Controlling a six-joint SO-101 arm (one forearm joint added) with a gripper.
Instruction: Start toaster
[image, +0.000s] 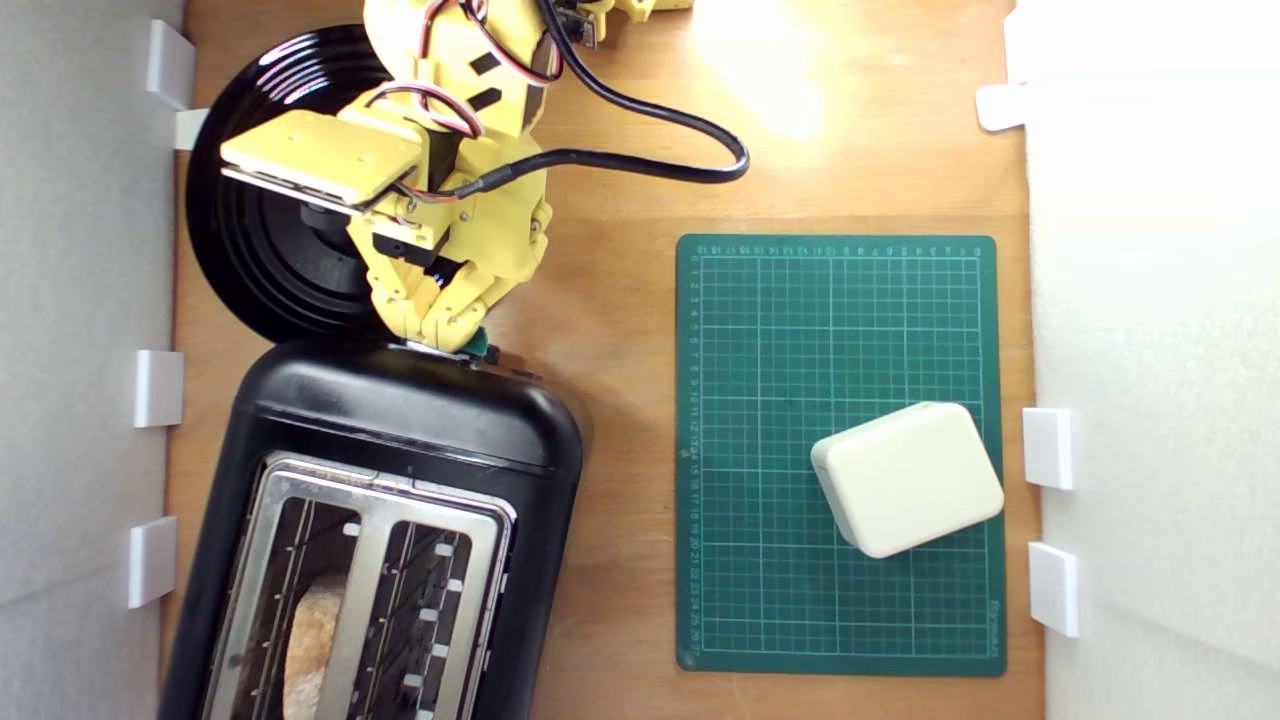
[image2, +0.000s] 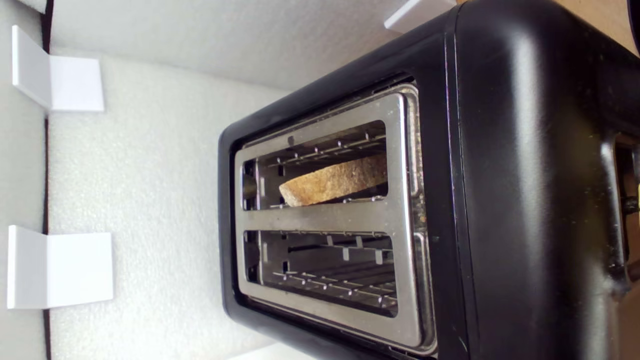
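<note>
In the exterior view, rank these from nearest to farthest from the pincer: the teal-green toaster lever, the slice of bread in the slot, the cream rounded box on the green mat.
1. Small teal-green lever: right at the yellow pincer, on the toaster's near end.
2. Brown bread slice: in the toaster slot nearer the exterior view's left, at the bottom.
3. Cream rounded box: on the mat, far toward the exterior view's right.

Toaster (image: 400, 420) cut off by exterior view's bottom edge; bread slice (image: 310, 640) only partly seen in its slot. Teal lever (image: 483, 349) mostly hidden under the yellow fingers (image: 440, 320); their closure unreadable. Black plate (image: 250, 250) half covered by the arm
</note>
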